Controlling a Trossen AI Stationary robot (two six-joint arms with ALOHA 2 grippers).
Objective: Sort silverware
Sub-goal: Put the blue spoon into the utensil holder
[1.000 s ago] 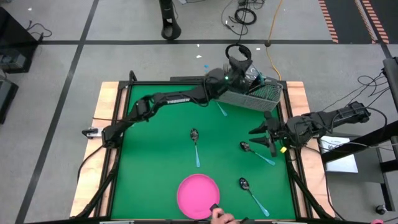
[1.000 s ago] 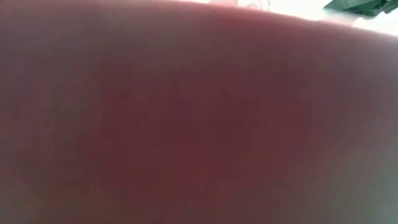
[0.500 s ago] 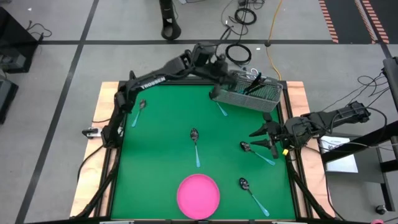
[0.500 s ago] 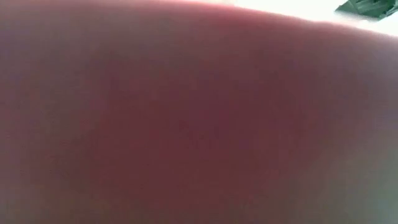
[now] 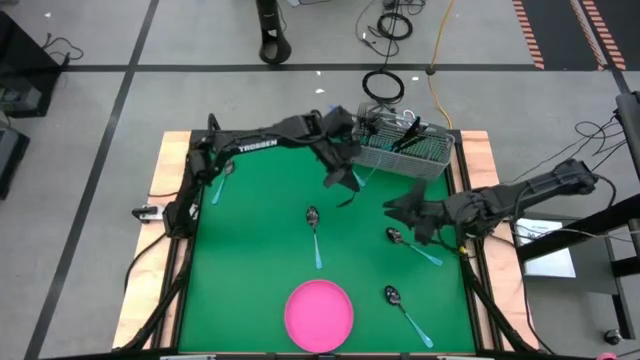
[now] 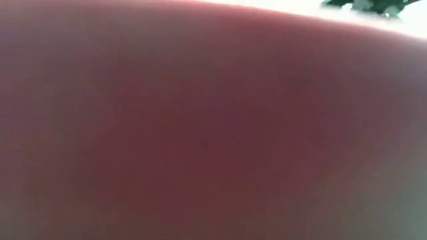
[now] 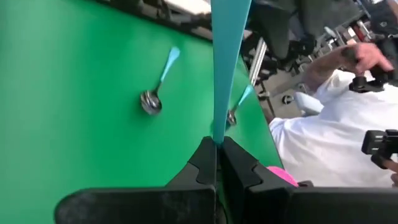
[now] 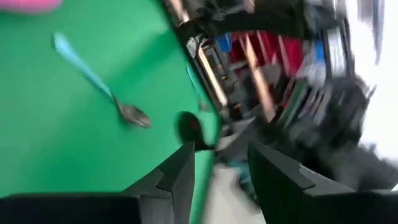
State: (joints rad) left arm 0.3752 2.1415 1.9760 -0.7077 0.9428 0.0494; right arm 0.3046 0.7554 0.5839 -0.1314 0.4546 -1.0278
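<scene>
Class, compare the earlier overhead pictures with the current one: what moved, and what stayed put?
The left gripper swung from the wire basket over the green mat, shut on a blue-handled utensil. The right gripper, open, shifted slightly inward. The pink plate and loose spoons stayed.

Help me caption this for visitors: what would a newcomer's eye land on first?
Probably the left gripper, shut on a light-blue utensil handle just in front of the wire-mesh basket at the mat's far edge. Next, the pink plate at the near edge, and the open right gripper hovering by a spoon.
</scene>
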